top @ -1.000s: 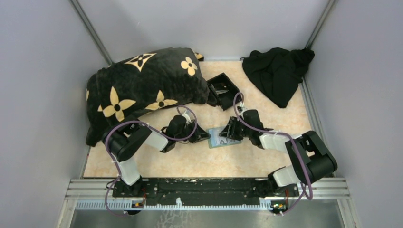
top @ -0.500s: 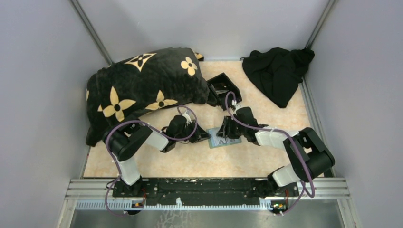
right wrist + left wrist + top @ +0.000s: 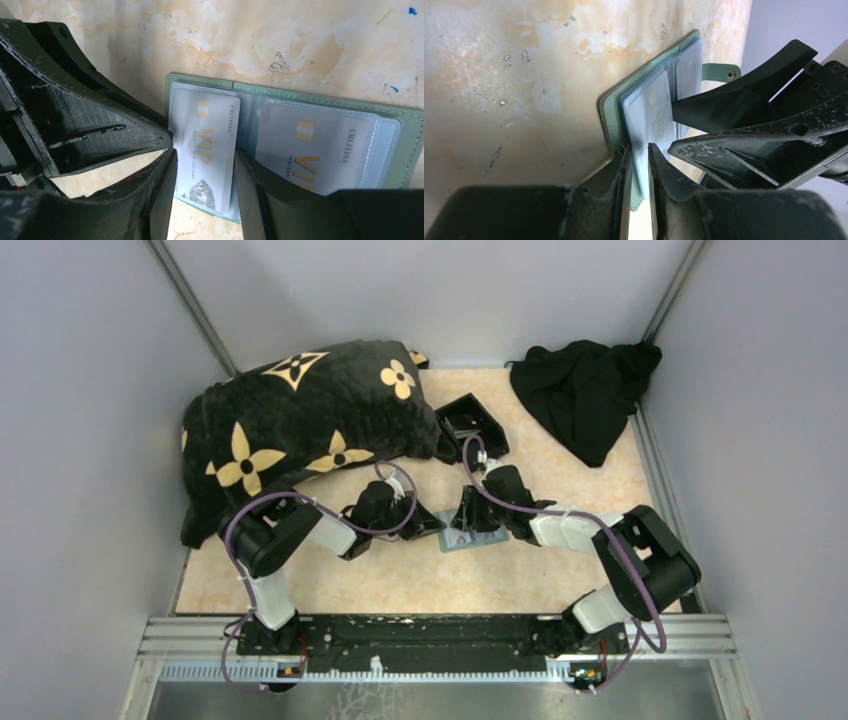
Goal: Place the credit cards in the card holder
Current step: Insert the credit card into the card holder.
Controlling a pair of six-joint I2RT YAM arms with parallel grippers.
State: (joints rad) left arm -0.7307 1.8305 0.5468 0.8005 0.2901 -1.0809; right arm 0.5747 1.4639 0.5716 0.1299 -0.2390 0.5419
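Right wrist view. Silvery card at picture left (image 3: 207,150), lying in the open sage-green card holder (image 3: 410,145):
- large gold "VIP" running along its length
- "CHLITINA" in small dark capitals by one long edge
- a finer line beside the VIP, "MAISON NEW CENTURY"
- a diamond-like emblem at the lower end

Silvery card at picture right (image 3: 320,150), under a clear pocket:
- "CHLITINA"
- gold "VI", rest hidden
- small line starting "MAISON", rest hidden

Left wrist view: faint gold marks on the cards, unreadable.

Top view: black plush pillow (image 3: 300,420) carries tan flower and four-point star motifs. No letters legible.
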